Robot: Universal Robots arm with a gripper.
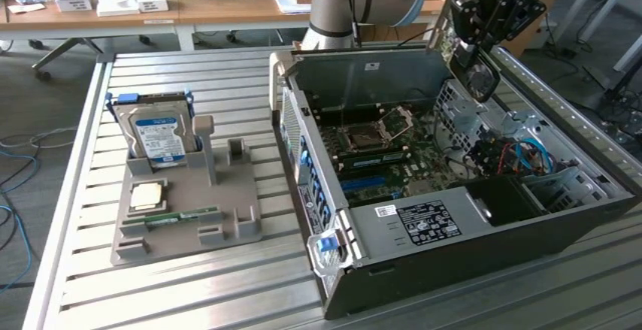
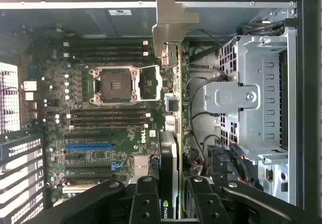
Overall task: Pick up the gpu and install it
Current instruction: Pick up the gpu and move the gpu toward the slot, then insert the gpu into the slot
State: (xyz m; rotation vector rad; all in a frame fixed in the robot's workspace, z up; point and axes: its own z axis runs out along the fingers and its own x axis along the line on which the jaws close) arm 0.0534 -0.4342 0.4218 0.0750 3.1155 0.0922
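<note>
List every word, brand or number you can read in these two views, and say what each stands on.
"DELL": white letters on the motherboard.
Small logo on the gpu, held in the pincer: a sign, with "NVIDIA" beside it.
Black label on the power supply: too small to read.
Blue-white label on the hard drive: blurred, unreadable.
White stickers on the case: unreadable.

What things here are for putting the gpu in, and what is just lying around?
For the job:
gpu
gripper holding it
open computer case
motherboard

Just lying about:
hard drive
memory stick
grey holder
</note>
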